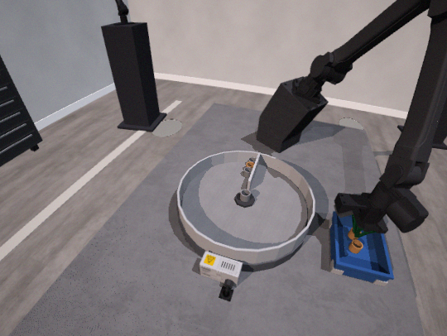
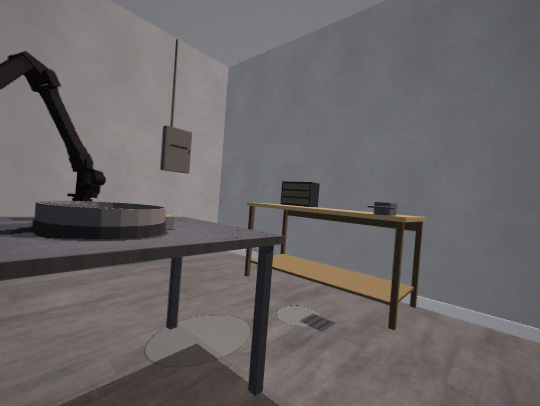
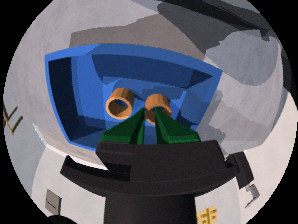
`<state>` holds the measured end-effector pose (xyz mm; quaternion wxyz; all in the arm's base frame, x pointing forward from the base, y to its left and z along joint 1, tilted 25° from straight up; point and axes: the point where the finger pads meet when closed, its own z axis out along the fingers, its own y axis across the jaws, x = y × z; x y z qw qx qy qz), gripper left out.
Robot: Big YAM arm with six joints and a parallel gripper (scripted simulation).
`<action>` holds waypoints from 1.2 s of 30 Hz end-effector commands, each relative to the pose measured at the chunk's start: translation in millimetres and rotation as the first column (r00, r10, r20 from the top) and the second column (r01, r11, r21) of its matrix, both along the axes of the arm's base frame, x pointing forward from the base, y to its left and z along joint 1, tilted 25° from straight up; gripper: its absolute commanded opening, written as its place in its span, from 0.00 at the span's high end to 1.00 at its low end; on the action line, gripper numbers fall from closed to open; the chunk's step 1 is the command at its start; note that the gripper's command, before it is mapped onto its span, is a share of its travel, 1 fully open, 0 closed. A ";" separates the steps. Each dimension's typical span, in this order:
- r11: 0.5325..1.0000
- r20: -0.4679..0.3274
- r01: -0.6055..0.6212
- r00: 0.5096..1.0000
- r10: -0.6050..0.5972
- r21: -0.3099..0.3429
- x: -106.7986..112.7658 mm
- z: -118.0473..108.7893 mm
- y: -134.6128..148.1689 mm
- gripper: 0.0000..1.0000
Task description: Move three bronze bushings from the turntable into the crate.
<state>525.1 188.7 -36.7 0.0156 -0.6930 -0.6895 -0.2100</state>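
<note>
The green-fingered pincer (image 3: pixel 152 124) hung inside the blue crate (image 1: pixel 374 271), slightly parted and holding nothing. Two bronze bushings (image 1: pixel 356 246) (short hollow sleeves) lay beneath it
</note>
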 end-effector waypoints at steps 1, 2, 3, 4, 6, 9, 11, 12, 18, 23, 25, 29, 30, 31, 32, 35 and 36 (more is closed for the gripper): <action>1.000 0.029 0.006 1.000 -0.006 0.003 3.0 24.8 -10.2 0.87; 1.000 0.029 0.006 1.000 -0.006 0.003 2.0 27.7 -11.1 0.87; 1.000 0.029 0.005 1.000 -0.005 0.004 0.9 30.8 -12.1 0.87; 1.000 0.029 0.005 1.000 -0.005 0.004 -0.3 34.3 -13.1 0.87; 1.000 0.029 0.005 1.000 -0.005 0.004 -0.3 34.3 -13.1 0.87; 1.000 0.029 0.005 1.000 -0.005 0.006 -4.3 45.9 -17.0 0.87; 1.000 0.029 0.005 1.000 -0.005 0.005 -7.2 54.3 -19.9 0.87; 1.000 0.029 0.005 1.000 -0.005 0.005 -8.7 58.7 -21.5 0.87; 1.000 0.029 0.004 1.000 -0.005 0.005 -17.2 83.8 -30.2 0.87; 1.000 0.029 0.004 1.000 -0.005 0.005 -20.7 93.9 -33.7 0.87; 1.000 0.029 0.005 1.000 -0.005 0.005 -22.4 99.0 -35.5 0.87; 1.000 0.029 0.005 1.000 -0.005 0.005 -24.5 105.3 -37.8 0.87; 1.000 0.029 0.005 1.000 -0.005 0.005 -24.8 106.0 -38.0 0.87; 1.000 0.029 0.005 1.000 -0.005 0.004 -24.9 106.5 -38.2 0.87; 1.000 0.031 0.006 1.000 -0.006 0.005 -24.6 107.0 -38.2 0.87; 1.000 0.036 0.006 0.999 -0.006 0.007 -23.4 107.6 -37.2 0.87; 1.000 0.036 0.006 0.999 -0.006 0.007 -23.5 107.6 -37.1 0.87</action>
